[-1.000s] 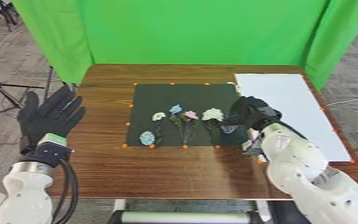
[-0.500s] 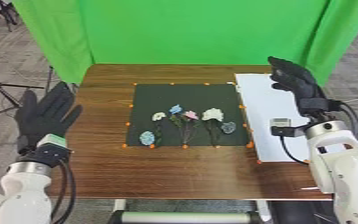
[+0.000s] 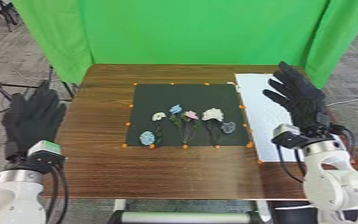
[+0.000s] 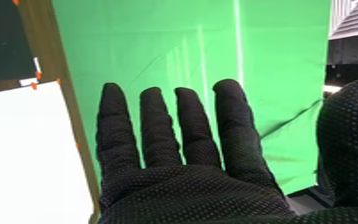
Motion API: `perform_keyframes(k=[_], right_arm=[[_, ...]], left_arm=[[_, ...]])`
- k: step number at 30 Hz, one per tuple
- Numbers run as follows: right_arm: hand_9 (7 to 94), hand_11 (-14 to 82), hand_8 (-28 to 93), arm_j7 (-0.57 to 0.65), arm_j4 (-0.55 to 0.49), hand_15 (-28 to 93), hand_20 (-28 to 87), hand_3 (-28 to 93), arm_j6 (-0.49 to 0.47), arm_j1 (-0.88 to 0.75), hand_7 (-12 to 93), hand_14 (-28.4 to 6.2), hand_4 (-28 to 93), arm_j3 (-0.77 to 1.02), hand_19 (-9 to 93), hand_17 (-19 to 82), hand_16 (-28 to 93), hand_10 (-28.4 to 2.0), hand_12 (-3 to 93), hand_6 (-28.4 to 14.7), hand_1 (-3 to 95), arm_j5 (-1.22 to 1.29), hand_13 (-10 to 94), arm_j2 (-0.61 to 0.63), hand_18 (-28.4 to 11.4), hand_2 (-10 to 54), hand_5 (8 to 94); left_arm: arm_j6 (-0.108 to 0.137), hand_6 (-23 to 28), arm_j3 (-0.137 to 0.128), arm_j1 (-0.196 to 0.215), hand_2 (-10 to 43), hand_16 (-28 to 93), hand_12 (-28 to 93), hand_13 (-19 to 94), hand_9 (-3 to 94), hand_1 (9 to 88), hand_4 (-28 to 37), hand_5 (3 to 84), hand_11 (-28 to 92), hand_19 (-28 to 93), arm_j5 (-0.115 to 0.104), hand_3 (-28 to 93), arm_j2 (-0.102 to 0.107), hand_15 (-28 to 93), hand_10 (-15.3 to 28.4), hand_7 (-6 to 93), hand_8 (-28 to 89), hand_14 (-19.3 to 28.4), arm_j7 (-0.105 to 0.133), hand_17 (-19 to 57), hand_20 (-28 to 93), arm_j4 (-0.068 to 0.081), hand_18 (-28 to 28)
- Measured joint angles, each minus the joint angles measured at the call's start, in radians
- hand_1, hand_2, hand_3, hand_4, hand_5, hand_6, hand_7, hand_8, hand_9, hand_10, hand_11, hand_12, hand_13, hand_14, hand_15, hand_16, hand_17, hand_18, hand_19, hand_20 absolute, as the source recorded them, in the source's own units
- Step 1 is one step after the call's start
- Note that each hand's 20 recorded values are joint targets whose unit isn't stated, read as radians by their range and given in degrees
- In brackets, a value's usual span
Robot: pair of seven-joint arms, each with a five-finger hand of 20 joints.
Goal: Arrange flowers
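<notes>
The nearest bloom to the right hand (image 3: pixel 302 104) is the grey-blue bloom (image 3: pixel 229 127), on the right part of the dark mat (image 3: pixel 193 92); it lies left of that hand and nearer the robot. The right hand is over the white sheet (image 3: pixel 266 117), palm up off the table (image 3: pixel 158 175), its fingers straight and spread wide, thumb well apart, holding nothing. The left hand (image 3: pixel 31 122), beyond the table's left edge, has its fingers straight with narrow gaps, also empty; the blue cluster (image 3: pixel 147 138) at the mat's near left corner is the piece closest to it. Between them lie the small white bloom (image 3: pixel 159 116), the blue bloom (image 3: pixel 175 108), the pink bloom (image 3: pixel 191 115) and the big white bloom (image 3: pixel 213 114), heads far, stems running nearward, roughly in line with the fingers. The arrangement looks about done. Any touch-up on the right would likely need the right hand to come left and nearward, then pinch across a stem; a low sweep could drag its neighbours.
</notes>
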Motion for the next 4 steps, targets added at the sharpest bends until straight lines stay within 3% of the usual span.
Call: perform_keyframes(k=[4], right_arm=[[32.6,4.1,-11,0.002,-0.008,10,20,81,-0.002,-0.012,12,-11.9,-28,0.014,27,13,13,-11.7,9.0,-2.7,11.2,-0.003,24,-0.001,-17.2,7.5,35.9]], left_arm=[[0.006,3.6,-0.008,0.008,14.2,-16,1,7,17.5,23.6,-28.3,25.8,13,10,-0.005,68,0.0,16,8.7,10.2,-10,3.1,0.012,-2.6,7,-0.005,1.0]])
